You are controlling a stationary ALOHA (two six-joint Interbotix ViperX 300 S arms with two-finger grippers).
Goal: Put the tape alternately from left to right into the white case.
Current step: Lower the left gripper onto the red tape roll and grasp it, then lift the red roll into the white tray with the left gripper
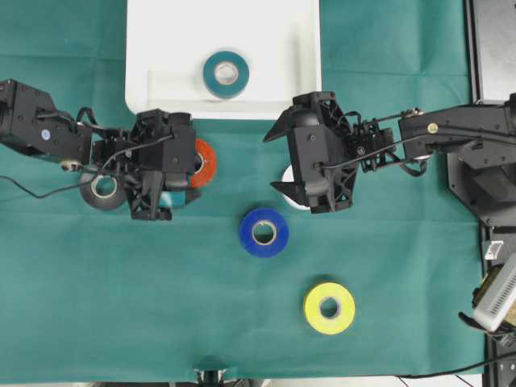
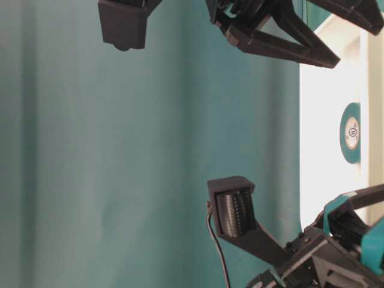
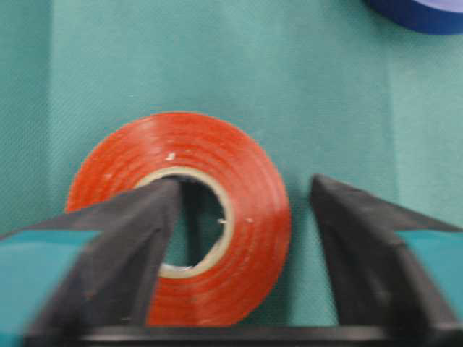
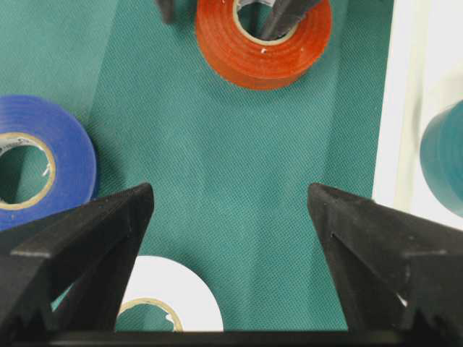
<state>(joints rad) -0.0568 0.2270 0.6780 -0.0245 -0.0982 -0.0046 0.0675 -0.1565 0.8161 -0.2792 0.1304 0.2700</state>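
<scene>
White tape (image 1: pixel 287 187), black tape (image 1: pixel 100 192), perhaps half-hidden under arms.

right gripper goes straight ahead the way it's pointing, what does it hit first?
Probably the red-orange roll, where the left gripper's finger already sits. Only green cloth lies between; depth is unclear.

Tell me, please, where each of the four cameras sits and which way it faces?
Overhead: looks straight down on the green cloth, white case and both arms.
Table-level: low, image turned sideways, faces the teal roll in the case; hand fingers at top and bottom.
Left wrist: looks past the left hand at the red-orange roll.
Right wrist: looks past the right hand over the cloth.
Both wrist views share the red-orange roll.
</scene>
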